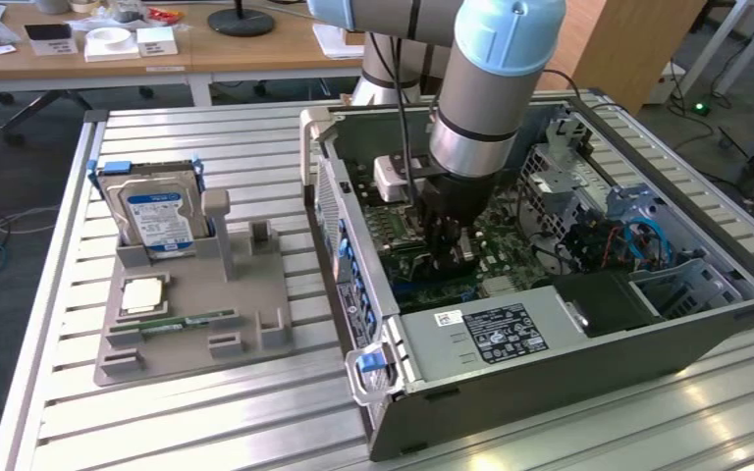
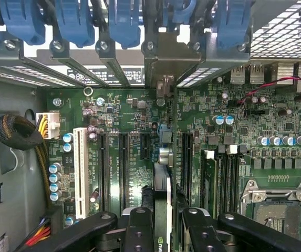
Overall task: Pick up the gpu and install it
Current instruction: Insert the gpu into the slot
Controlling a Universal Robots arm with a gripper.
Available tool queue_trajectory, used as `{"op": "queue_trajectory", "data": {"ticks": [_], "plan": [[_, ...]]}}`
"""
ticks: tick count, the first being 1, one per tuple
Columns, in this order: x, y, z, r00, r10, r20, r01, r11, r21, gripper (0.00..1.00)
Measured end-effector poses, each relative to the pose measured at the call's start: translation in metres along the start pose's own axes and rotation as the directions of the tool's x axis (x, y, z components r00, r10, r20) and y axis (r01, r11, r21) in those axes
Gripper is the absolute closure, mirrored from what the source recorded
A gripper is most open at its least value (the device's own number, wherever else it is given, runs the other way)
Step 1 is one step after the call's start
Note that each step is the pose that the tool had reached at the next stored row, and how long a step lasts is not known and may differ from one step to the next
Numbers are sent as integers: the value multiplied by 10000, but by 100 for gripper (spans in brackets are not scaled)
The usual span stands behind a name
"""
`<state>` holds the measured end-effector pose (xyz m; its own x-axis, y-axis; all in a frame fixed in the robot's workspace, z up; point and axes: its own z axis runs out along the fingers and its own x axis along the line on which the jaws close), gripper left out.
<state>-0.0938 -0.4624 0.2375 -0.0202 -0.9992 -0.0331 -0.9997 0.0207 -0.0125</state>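
we have the card [image 2: 162, 202] pinched edge-on in our hand [image 2: 162, 231], lifted and down inside the computer case [image 1: 691, 324] above the board [image 2: 129, 136], not yet seated.

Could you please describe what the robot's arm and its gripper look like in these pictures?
The arm is a thick cylinder: a pale blue upper section, then a silver-grey metal segment with a darker band. A thin black cable runs down beside it. A white boxy unit sits by the wrist. The gripper is black; in the wrist view, its glossy black linkage bars carry round silver pivot pins.
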Motion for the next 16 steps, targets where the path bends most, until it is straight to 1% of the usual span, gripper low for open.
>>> {"op": "queue_trajectory", "data": {"ticks": [16], "plan": [[0, 7, 10, 10000, 1, 1, -1, 10000, 1, 74]]}}
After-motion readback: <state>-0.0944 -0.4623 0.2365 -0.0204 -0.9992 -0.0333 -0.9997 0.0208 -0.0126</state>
